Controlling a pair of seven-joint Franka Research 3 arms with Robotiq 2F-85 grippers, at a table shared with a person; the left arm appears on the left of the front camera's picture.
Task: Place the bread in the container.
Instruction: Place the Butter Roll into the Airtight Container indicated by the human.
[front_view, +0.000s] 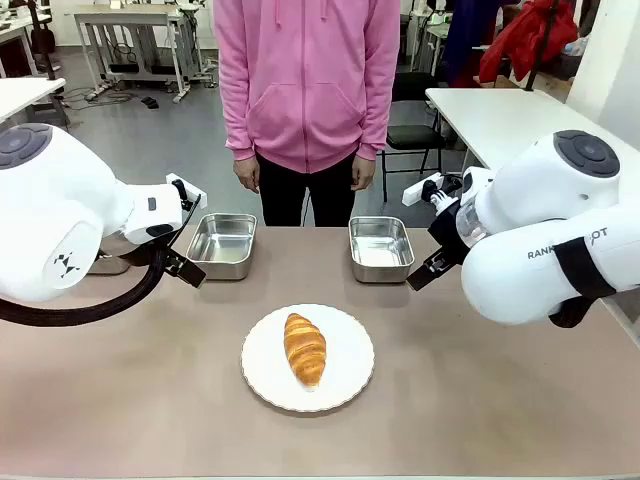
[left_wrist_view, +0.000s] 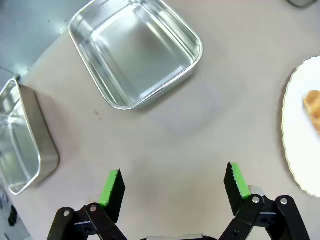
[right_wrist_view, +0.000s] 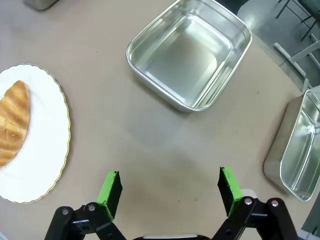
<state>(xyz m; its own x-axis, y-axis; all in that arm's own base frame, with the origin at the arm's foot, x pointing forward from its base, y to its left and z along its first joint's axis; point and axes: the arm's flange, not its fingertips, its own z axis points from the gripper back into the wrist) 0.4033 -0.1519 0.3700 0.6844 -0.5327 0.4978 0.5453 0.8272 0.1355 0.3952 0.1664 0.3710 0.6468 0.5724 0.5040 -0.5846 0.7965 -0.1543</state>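
Front view: tan table (front_view: 130, 400), two steel trays at the far side just left (front_view: 222, 268) and right of centre, white plate (front_view: 262, 382) near centre holding croissant (front_view: 305, 348), long axis near-far, between wide-open, empty left gripper (left_wrist_view: 174, 181) and right gripper (right_wrist_view: 169, 182), about equally near.

The table (front_view: 120, 400) is just a plain brownish-grey top. Around the middle sits a round white plate (front_view: 262, 372) with a wavy scalloped rim, and up close in the wrist views you can see a thin gold line along its edge. A person (front_view: 305, 80) in a pink hoodie and dark trousers stands right at the far side, facing in. Behind them there's grey floor, a white desk (front_view: 500, 115) off right with a black chair (front_view: 408, 140) beside it, something red (front_view: 525, 35) draped further back, and cables (front_view: 100, 97) on the floor at left.
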